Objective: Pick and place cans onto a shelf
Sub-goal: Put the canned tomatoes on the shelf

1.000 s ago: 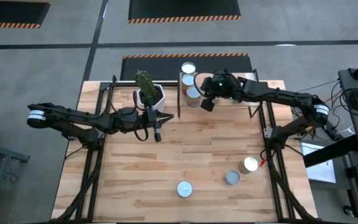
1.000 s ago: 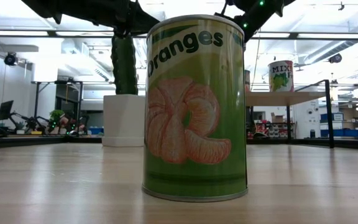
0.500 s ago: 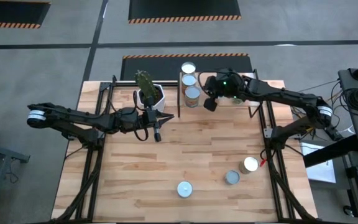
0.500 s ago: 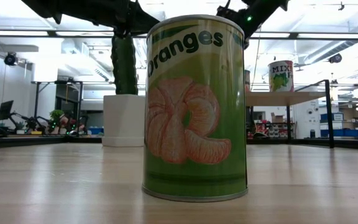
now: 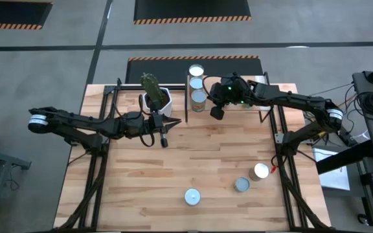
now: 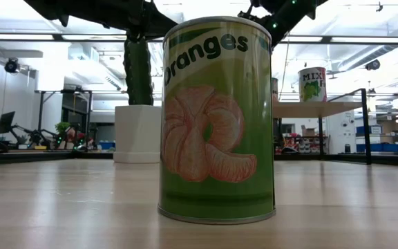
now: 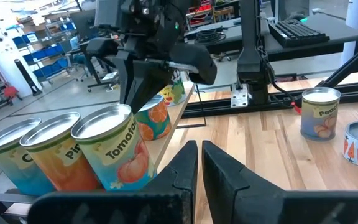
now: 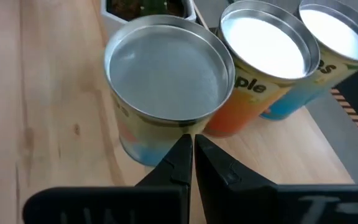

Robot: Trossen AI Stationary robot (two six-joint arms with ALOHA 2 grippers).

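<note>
Right now three cans stand in a row on the light wooden shelf (image 5: 238,81) at the table's far edge, their shiny round tops close together: the nearest, a silver-topped tomato-labelled can (image 7: 114,152), then an orange-sided can (image 8: 263,59) and a blue-sided can (image 8: 334,28). The right gripper (image 5: 217,111) is nudging the nearest can; in the right wrist view its two dark fingers are pressed almost together and hold nothing. The left gripper (image 5: 163,140) waits near the white hexagonal cactus pot (image 5: 157,99), fingers likewise nearly closed and empty.

Judging by this, the placing is done and the right arm's job is to nudge the nearest can into line. To do it well it should keep pushing gently and then back away from the row, since the cans stand close enough that a knock could topple a neighbour, then swing toward the three cans on the tabletop: a pale-topped peach can (image 5: 260,171), a short grey can (image 5: 241,185) and the green oranges can (image 5: 192,197).

The left wrist view best shows the labels on the shelved cans and the right gripper hanging over them; the low view is mostly filled by the oranges can, which hides the shelf row.
</note>
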